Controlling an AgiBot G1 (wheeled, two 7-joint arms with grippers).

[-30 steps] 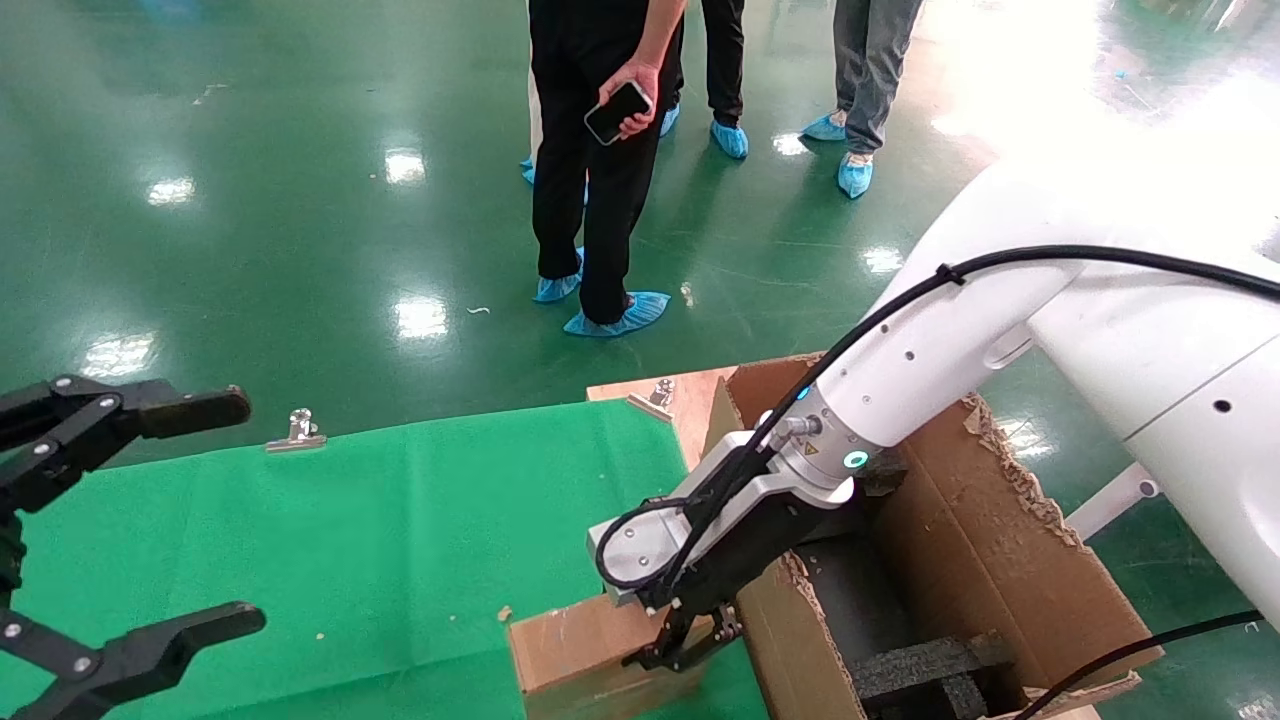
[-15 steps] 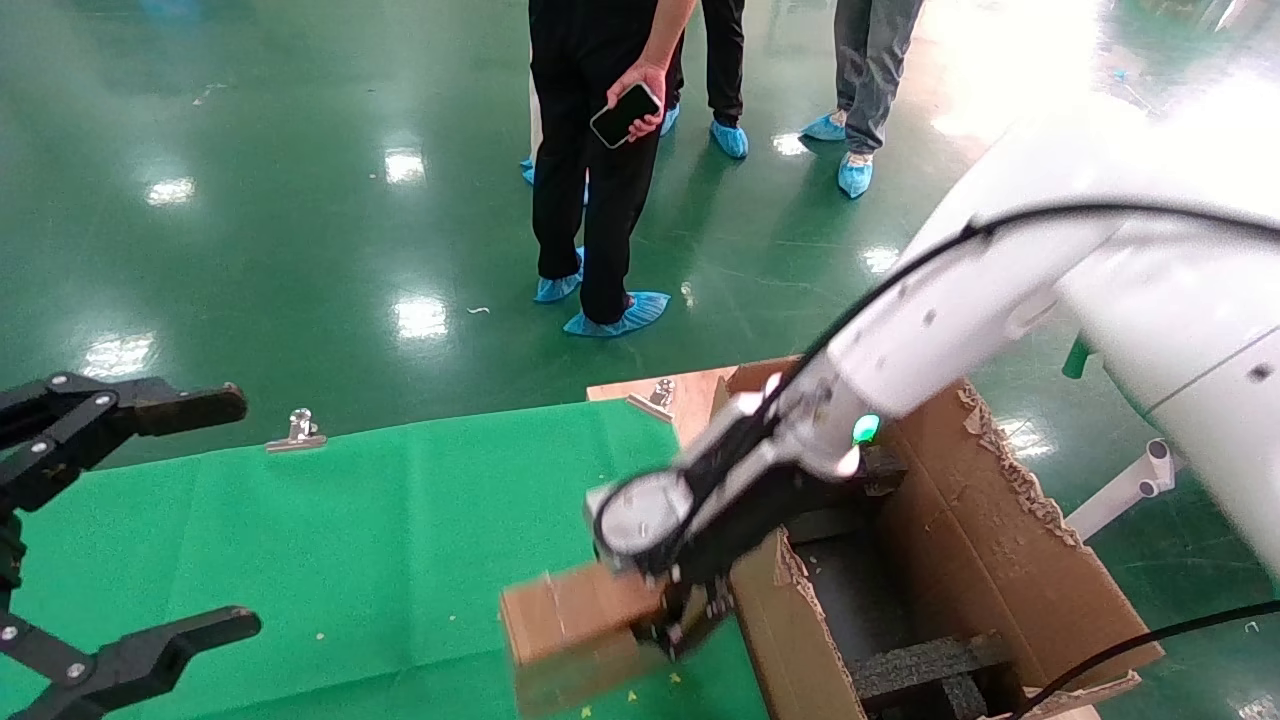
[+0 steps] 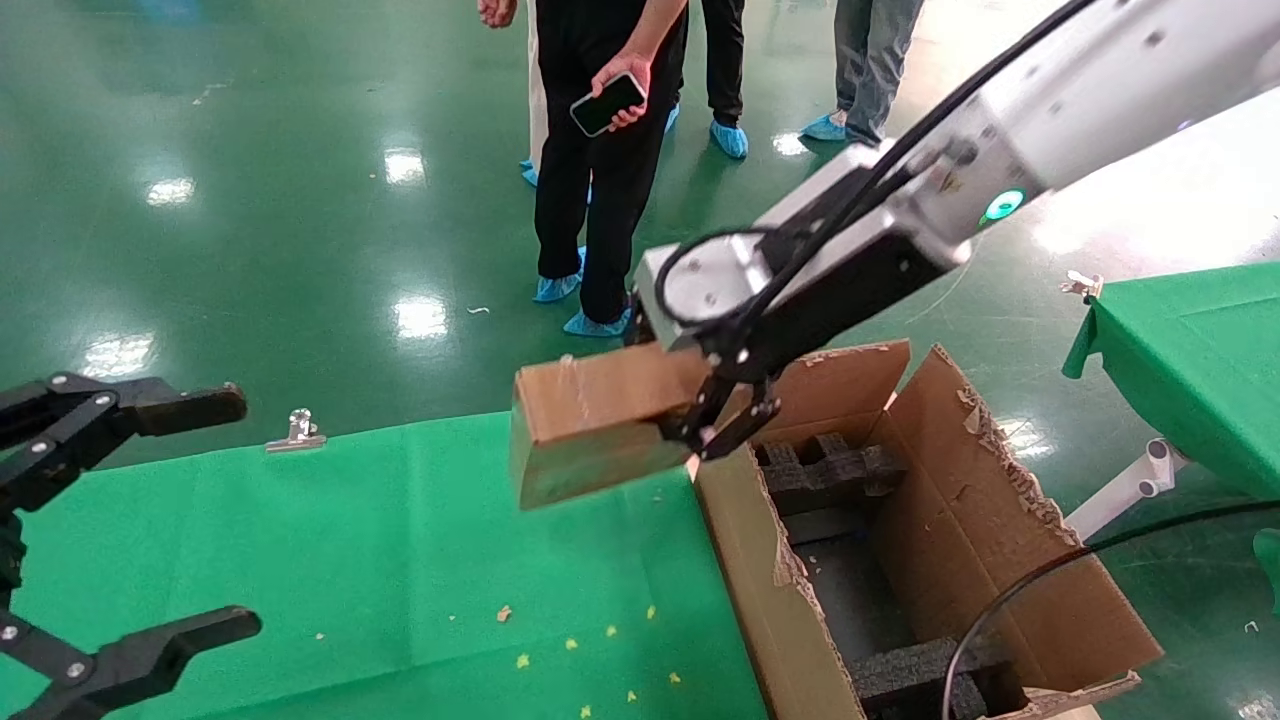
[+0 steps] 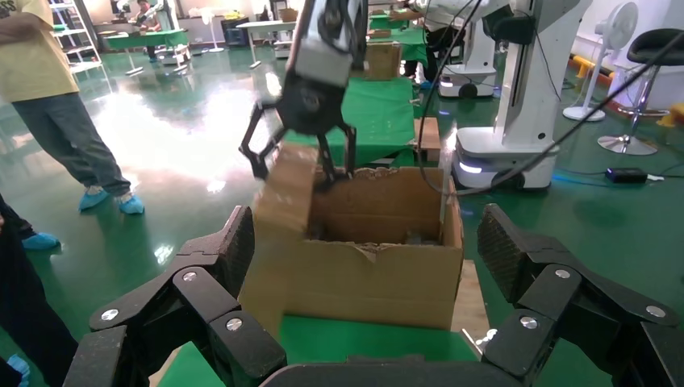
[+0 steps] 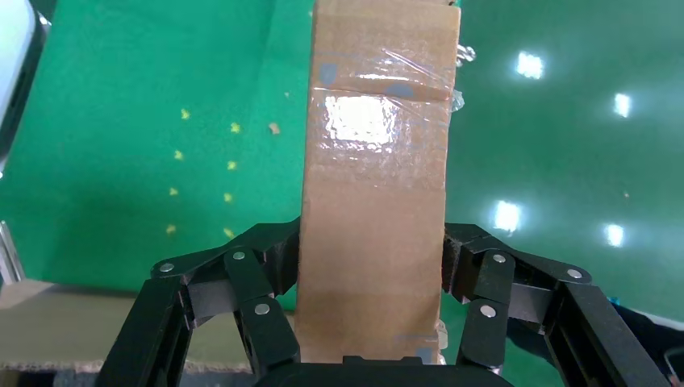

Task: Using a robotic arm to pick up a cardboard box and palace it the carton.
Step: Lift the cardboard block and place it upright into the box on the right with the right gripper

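Head view: right hand (image 3: 722, 425) grips cardboard box (image 3: 590, 420) beside carton (image 3: 930, 520); left hand (image 3: 150, 520) spread.

Head view: scene is overlooked from above. Left wrist view: carton (image 4: 379, 242) is faced from afar. Right wrist view: cardboard box (image 5: 375, 177) is seen close; box is shared by all.

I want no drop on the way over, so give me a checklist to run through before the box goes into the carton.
1. Grip: right gripper shut on the cardboard box, a finger on each side: ok.
2. Lift: box held clear above the green cloth: ok.
3. Position: box hangs beside the carton, not yet over its opening: not ok.
4. Carton opening: flaps spread, black foam blocks visible inside: ok.
5. Whether the box fits between the foam: cannot tell.
6. Left gripper open and off to the left side, apart from the path: ok.
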